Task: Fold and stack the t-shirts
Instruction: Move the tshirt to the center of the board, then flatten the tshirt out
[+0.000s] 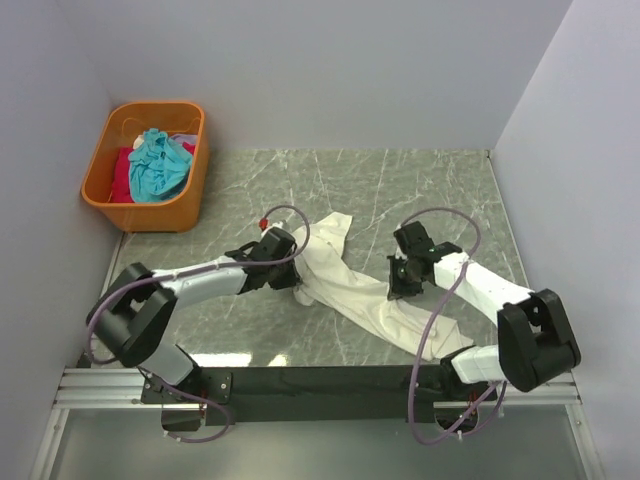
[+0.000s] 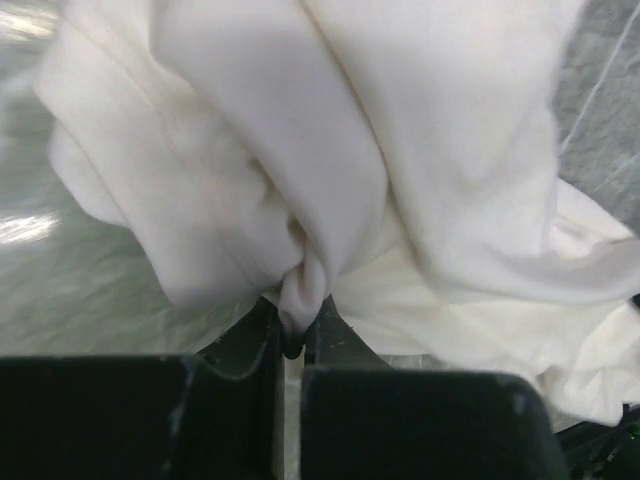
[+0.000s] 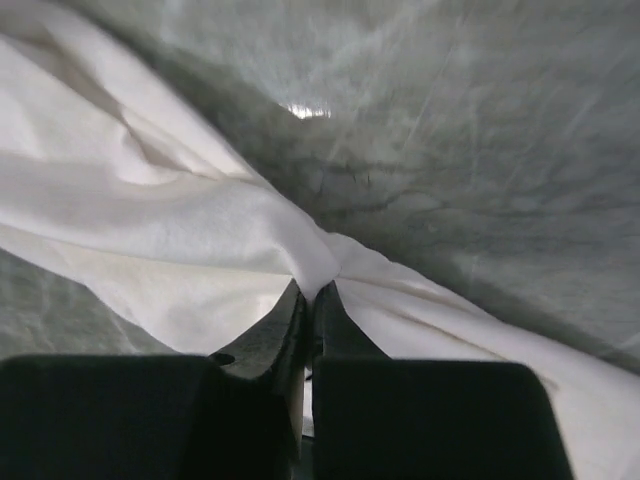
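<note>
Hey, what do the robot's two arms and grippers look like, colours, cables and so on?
The left arm and right arm have white links between bulky black joints, each trailed by looping purplish-grey cables. A red mark sits by the left wrist. The left gripper and right gripper are black, with tapering fingers.

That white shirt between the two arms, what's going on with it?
Two robot arms are handling a cream t-shirt that lies crumpled on the table. The left gripper is pinched shut on a bunch of fabric at one end, and the right gripper is pinched shut on a fold nearer the other. It is not folded yet. A teal shirt and a red shirt sit in the orange basket at the far left.
</note>
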`<state>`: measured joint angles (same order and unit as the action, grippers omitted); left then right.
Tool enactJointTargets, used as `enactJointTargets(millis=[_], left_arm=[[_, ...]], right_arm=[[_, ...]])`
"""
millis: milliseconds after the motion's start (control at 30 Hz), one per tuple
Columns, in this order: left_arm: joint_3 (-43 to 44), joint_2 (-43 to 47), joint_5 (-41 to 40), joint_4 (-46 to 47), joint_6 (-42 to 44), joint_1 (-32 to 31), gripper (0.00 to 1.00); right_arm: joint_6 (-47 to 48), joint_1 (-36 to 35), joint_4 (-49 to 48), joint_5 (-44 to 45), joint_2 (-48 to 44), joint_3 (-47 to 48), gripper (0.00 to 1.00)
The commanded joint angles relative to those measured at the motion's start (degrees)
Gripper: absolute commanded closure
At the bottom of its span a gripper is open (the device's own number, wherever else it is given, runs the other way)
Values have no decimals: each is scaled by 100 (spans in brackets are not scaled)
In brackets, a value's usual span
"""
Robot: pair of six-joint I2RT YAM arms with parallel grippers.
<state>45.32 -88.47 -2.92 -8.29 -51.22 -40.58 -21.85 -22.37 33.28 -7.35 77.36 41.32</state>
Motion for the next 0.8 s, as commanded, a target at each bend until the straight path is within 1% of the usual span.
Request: enactJointTargets(millis=[0, 33, 67, 100, 167, 200, 267, 333, 433, 500, 667, 767], left_arm=[[372, 977, -893, -988, 402, 119, 99], [451, 1146, -1243, -1190, 507, 164, 99], [486, 1321, -1412, -1366, 560, 199, 99], [521, 1680, -1596, -1716, 604, 269, 99], [644, 2016, -2088, -2043, 709, 314, 99], [688, 2348, -2247, -2366, 736, 331, 99], [776, 2666, -2615, -2606, 780, 349, 99], [820, 3080, -2722, -2773, 833, 349, 99], [847, 3511, -2898, -2870, 947, 340, 99], [969, 3704, -3030, -2975, 1035, 349, 99], [1803, 3950, -3075, -3766, 974, 349, 99], [1893, 4188, -2864, -3829, 1044, 340, 98]], right_arm=[[5, 22, 380, 1005, -607, 858, 100], [-4, 74, 564, 1373, -765, 1234, 100], [-4, 110, 644, 1516, -836, 1412, 100], [-4, 145, 697, 1640, -915, 1588, 100], [5, 250, 785, 1974, -1108, 2098, 100], [5, 277, 786, 2097, -1170, 2256, 100], [92, 356, 619, 2273, -1345, 2608, 100], [137, 391, 418, 2317, -1425, 2880, 100], [286, 383, 145, 2248, -1584, 3065, 100], [400, 391, 109, 2020, -1628, 3267, 100], [549, 383, 644, 1571, -1864, 3681, 100], [655, 391, 1083, 1360, -1857, 3892, 99]])
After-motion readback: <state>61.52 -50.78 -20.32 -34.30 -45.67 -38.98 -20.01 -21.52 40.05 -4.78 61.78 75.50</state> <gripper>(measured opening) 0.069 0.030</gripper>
